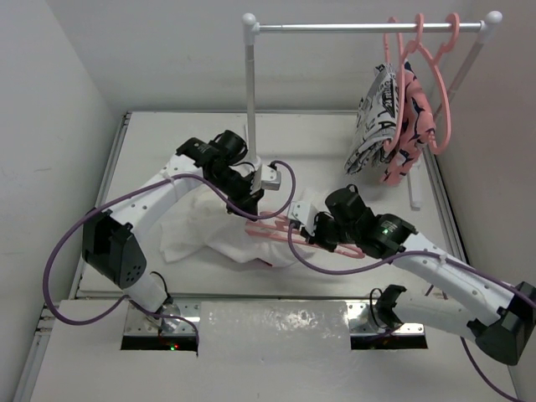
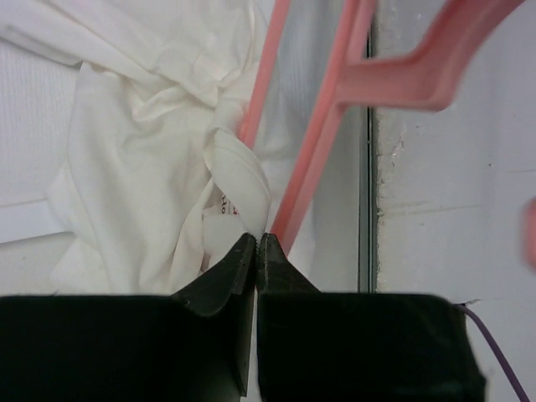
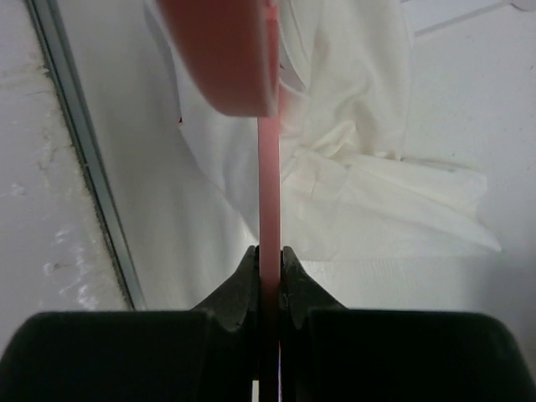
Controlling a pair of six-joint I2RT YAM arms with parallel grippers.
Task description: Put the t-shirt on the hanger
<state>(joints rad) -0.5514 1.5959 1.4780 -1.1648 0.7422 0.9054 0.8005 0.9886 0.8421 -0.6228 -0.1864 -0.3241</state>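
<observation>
— Grippers?
— The left gripper (image 2: 255,240) is pressed together, nipping a t-shirt (image 2: 142,167) fold; the right gripper (image 3: 268,253) clamps the hanger (image 3: 269,193).
— The t-shirt?
— Bunched on the table (image 1: 318,142). The rail (image 1: 352,27) holds three pink hangers (image 1: 435,109) and two garments (image 1: 373,126).

t-shirt (image 1: 194,233): we see it heaped on the table (image 1: 335,146), left of centre.
hanger (image 1: 270,231): we find it along its right side.
rack (image 1: 360,27): behind both.
</observation>
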